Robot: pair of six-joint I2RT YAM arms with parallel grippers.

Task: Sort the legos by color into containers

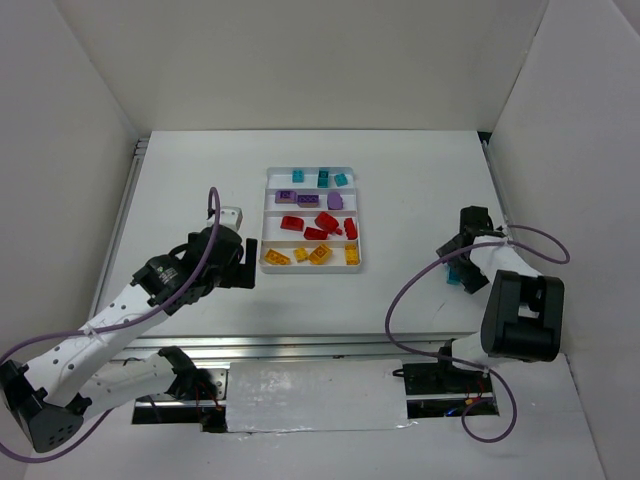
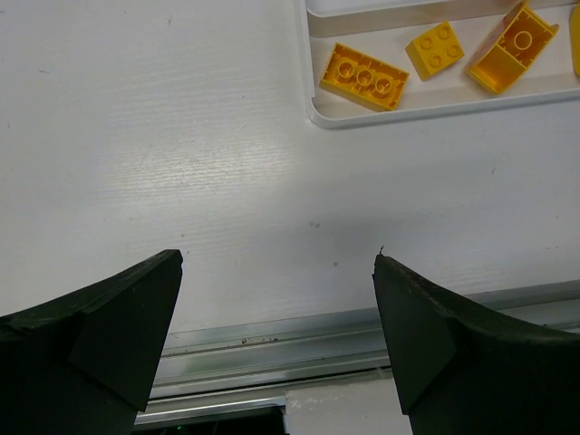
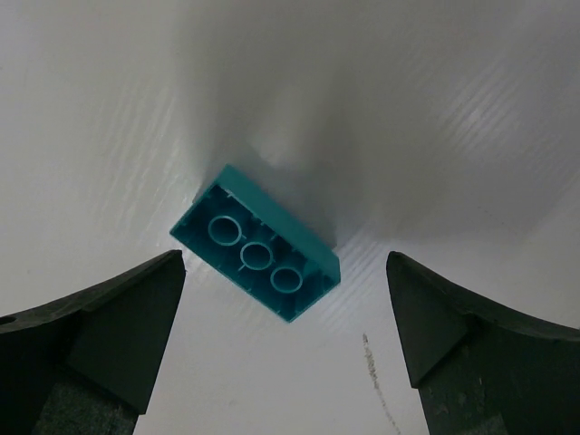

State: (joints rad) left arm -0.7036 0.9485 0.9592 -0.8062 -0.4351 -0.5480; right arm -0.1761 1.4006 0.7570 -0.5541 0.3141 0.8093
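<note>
Right gripper [image 3: 285, 257] down-pointed, wide — over teal lego [image 3: 256, 245].

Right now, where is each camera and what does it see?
Top external: high behind the arms, looking down on the white tray; both arms show.
Left wrist: on the left gripper, facing the tray's near corner and yellow bricks; open fingers show.
Right wrist: on the right gripper, facing a teal brick; open fingers show.
Shared: top and left wrist see the yellow bricks; top and right wrist, the teal brick.
</note>
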